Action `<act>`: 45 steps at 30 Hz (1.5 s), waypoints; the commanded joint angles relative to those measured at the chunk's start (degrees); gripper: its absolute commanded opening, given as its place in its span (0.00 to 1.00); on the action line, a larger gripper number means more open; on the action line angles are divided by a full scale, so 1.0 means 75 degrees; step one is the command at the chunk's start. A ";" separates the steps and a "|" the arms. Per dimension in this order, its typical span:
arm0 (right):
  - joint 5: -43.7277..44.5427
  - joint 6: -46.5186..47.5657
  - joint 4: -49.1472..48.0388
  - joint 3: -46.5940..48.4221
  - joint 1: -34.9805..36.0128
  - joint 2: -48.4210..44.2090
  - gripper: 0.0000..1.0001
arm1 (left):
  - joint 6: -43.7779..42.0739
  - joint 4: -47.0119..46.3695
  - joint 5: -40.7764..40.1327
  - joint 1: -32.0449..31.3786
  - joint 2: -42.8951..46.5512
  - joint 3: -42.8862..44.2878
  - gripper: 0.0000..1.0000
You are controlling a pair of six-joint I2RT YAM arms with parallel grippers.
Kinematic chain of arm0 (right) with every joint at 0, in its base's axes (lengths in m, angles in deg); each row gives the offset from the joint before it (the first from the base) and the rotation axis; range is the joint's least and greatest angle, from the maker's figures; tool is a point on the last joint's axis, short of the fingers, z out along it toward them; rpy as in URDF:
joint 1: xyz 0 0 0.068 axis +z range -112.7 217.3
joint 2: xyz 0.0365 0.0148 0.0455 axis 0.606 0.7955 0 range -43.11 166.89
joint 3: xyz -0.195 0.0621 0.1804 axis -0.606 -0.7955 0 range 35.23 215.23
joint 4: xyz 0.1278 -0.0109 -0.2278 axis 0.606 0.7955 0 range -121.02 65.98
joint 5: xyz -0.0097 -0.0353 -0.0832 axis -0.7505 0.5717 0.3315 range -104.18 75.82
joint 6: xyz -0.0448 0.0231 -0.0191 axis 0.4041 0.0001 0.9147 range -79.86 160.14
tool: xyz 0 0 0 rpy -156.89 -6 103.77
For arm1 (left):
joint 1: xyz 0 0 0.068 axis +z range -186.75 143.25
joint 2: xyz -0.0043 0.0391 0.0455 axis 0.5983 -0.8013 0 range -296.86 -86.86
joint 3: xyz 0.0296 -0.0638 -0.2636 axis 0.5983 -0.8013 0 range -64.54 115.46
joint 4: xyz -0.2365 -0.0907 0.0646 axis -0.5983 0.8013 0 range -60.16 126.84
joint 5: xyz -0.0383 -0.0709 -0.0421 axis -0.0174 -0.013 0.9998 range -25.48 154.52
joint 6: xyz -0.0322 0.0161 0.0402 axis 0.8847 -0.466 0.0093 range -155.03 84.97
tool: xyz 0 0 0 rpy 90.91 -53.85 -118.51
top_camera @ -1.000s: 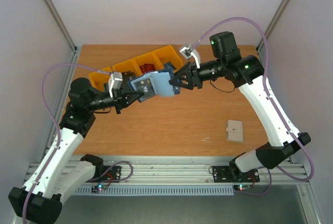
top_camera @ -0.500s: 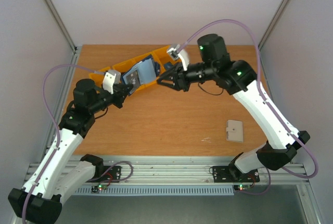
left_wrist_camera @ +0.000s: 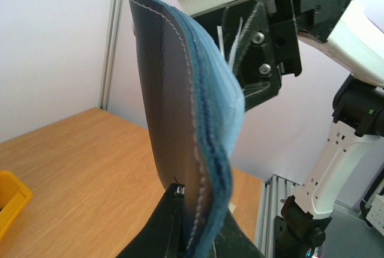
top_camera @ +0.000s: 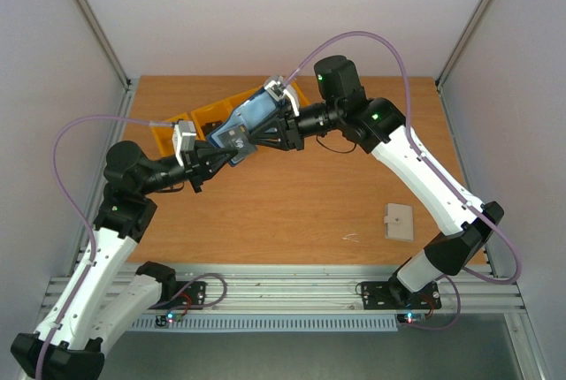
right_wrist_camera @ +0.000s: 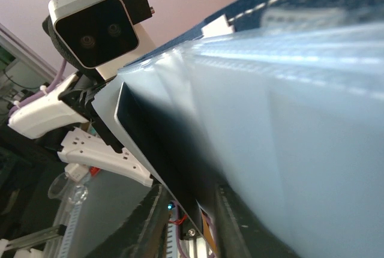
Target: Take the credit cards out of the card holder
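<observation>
Compared with half a second before, the right gripper (top_camera: 263,133) is no longer standing apart from the card holder (top_camera: 250,117). It has come up against the holder's upper part, and the right arm is reaching further to the left. The left gripper (top_camera: 215,157) is still pinching the lower edge of the card holder, as it was a second ago. Then the holder was lower, but already over the yellow bins. Now it is hanging in the air over the yellow bins (top_camera: 172,135) at the far left side.

The top view is showing both grippers meeting at the holder, but not how the right jaws are standing. The left wrist view is showing the card holder (left_wrist_camera: 174,108) upright and a little bent, its navy cover toward the camera and its lighter blue pockets behind. The left fingers (left_wrist_camera: 165,225) are closed tight on its bottom edge. In the right wrist view the pale blue pockets (right_wrist_camera: 288,120) are filling most of the picture, blurred. The right fingers (right_wrist_camera: 153,225) are sitting narrow at one edge, and I cannot tell if they are really gripping. I can make out one dark credit card in the top view.

A wide stretch of bare wood is lying in front of the arms. The beige pad (top_camera: 399,222) is well apart, near the right edge.
</observation>
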 commanded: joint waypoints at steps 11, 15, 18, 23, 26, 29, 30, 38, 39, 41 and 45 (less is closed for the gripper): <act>-0.1029 0.0456 -0.0065 0.0025 0.0119 -0.0010 0.01 | 0.0228 -0.0799 0.0506 -0.0022 -0.0121 0.0081 0.00; -0.1053 0.0359 -0.0133 0.0033 0.0141 0.0106 0.01 | 0.0316 -0.0830 0.0435 -0.0025 -0.0156 0.0071 0.00; -0.0908 0.0309 -0.0262 0.0013 0.0216 0.0150 0.16 | 0.0357 -0.0848 0.0413 -0.0026 -0.0166 0.0073 0.00; -0.0848 0.0379 -0.0281 0.0021 0.0236 0.0155 0.02 | 0.0371 -0.0851 0.0379 -0.0033 -0.0175 0.0058 0.00; -0.0772 0.0493 -0.0193 0.0023 0.0232 0.0105 0.01 | 0.0382 -0.0831 0.0344 -0.0022 -0.0159 0.0035 0.00; -0.0717 0.0607 -0.0088 0.0017 0.0215 0.0030 0.01 | 0.0394 -0.0807 0.0324 -0.0028 -0.0156 0.0017 0.00; -0.0643 0.0617 -0.0077 -0.0011 0.0180 -0.0023 0.01 | 0.0412 -0.0805 0.0314 -0.0030 -0.0148 0.0019 0.02; -0.0538 0.0642 0.0018 0.0006 -0.0399 -0.0384 0.01 | 0.0655 -0.0820 0.0322 -0.0029 -0.0120 -0.0056 0.10; -0.0505 0.0713 0.0125 0.0074 -0.0399 -0.0372 0.01 | 0.0671 -0.0819 0.0333 -0.0027 -0.0120 -0.0059 0.11; -0.0436 0.0825 0.0313 0.0160 -0.0399 -0.0358 0.01 | 0.0686 -0.0807 0.0334 -0.0028 -0.0121 -0.0053 0.13; -0.0344 0.0963 0.0484 0.0197 -0.0411 -0.0402 0.01 | 0.0698 -0.0762 0.0355 -0.0023 -0.0120 -0.0059 0.15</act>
